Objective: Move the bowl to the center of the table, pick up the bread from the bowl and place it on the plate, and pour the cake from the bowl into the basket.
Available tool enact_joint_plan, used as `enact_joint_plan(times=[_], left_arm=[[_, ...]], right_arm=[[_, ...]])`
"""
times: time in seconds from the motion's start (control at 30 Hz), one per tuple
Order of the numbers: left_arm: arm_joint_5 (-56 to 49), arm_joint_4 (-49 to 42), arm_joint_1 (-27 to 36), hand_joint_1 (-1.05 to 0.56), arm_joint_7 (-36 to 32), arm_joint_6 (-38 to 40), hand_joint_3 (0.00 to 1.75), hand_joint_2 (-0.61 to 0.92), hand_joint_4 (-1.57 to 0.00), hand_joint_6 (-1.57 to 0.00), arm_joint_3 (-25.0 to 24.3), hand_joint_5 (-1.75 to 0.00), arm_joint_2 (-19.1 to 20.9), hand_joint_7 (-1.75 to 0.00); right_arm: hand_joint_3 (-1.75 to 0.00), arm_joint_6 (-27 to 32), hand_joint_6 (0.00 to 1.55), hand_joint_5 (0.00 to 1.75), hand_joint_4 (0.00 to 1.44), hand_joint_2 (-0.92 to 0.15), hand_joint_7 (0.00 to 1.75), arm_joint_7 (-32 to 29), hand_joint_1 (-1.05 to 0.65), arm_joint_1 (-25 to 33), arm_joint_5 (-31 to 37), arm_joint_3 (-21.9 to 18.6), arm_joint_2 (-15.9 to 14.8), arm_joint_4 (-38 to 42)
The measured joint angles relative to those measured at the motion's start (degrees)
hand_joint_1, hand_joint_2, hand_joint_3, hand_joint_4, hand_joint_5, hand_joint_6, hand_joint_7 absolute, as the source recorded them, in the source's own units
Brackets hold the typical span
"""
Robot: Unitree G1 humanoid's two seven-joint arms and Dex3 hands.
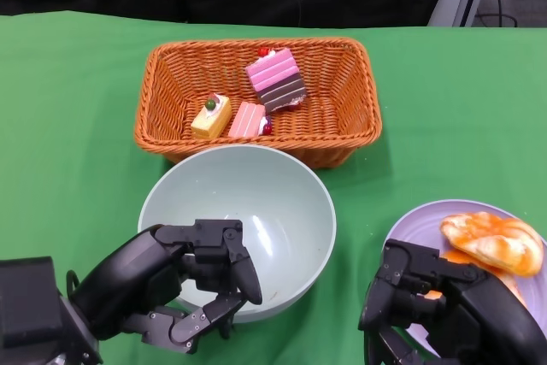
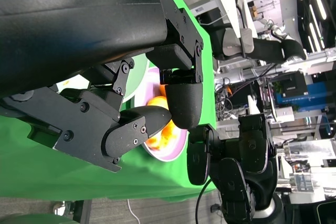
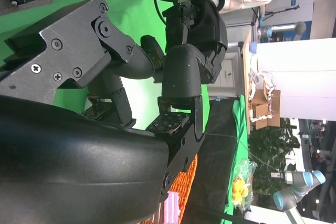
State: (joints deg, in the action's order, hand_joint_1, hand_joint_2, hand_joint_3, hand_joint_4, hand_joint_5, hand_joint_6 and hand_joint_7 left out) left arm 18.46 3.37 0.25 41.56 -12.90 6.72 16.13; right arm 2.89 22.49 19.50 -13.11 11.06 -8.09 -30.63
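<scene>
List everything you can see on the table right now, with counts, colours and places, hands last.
basket: one, orange-brown wicker, far centre of the table.
cake pieces: four in the basket; two pink, one brown, one yellow.
bowl: one, pale green, empty, just in front of the basket.
plate: one, lilac, near right.
bread: orange-and-white, on the plate.
table: green cloth cover.
left hand: black, at the bowl's near rim, holds nothing.
right hand: black, over the plate's near edge, fingers curled, holds nothing.
</scene>
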Motion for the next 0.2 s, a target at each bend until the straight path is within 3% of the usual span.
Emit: enact_joint_plan(times=[0.2], left_arm=[[-0.03,1.14,0.97,-0.22,0.01,0.37,0.91,0.69,-0.70,-0.69,0.00,-1.75,0.55,-1.52]], right_arm=[[-1.16,-0.05,0.65,1.69,0.68,-0.55,1.42,0.24,-0.10,0.89,0.09,0.43,-0.56,-0.01]])
